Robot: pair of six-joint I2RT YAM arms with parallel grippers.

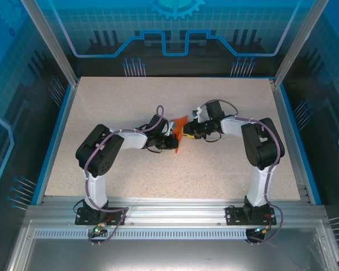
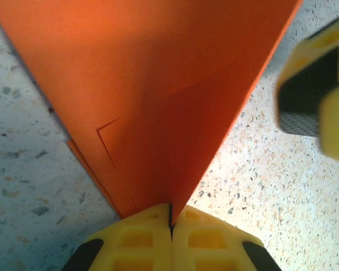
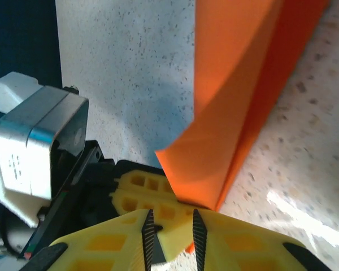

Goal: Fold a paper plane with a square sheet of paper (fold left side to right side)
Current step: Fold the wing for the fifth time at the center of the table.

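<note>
Left tool (image 2: 170, 226) clamped together on narrow end of orange sheet (image 2: 158, 84). Right tool (image 3: 172, 240) at sheet's corner, pads narrowly apart; grip there: cannot tell. Sheet plain, folded in layers, creased, between both tools over centre of speckled tabletop (image 2: 260, 180).

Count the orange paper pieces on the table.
1: the folded orange paper at table centre, tip pinched in the left tool, right tool beside it. More could hide under the arms.
</note>
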